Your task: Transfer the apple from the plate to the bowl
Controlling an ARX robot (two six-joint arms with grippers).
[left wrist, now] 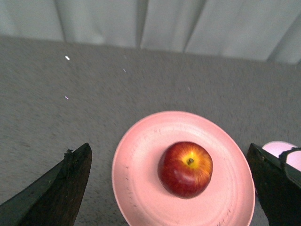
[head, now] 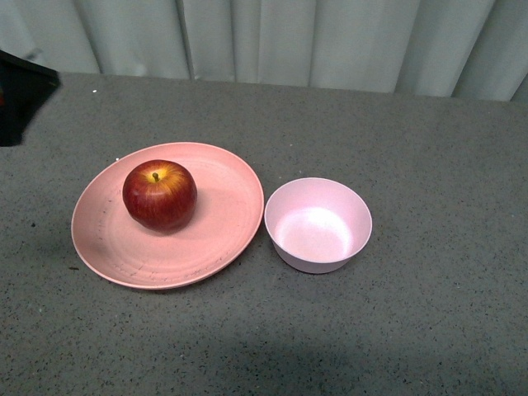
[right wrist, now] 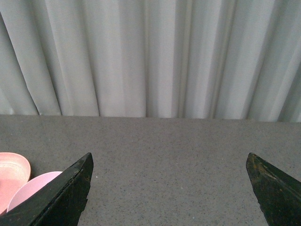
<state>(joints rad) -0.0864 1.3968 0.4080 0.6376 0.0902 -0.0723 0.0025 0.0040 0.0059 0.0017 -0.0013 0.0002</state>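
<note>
The apple (head: 159,195) is sitting on the plate (head: 223,239). The bowl (head: 318,266) is waiting just beside it, empty. The left gripper (left wrist: 168,149) and the right gripper (right wrist: 169,157) are both gaping wide. The apple is looking hard, shiny and slippery, so I think gripping its fat middle is best.

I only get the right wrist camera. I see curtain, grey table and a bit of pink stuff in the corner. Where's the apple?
Observer: The apple sits on the plate, stem pointing up. That pink stuff is the edge of the plate and the bowl.
Child: Is anything inside the bowl?
Observer: No, the bowl is empty. It stands close beside the plate, on the robot's right of it.
Child: Is the other hand grabbing the apple?
Observer: No. The left gripper is open and holds nothing. Its camera shows the apple ahead of it, untouched.
</note>
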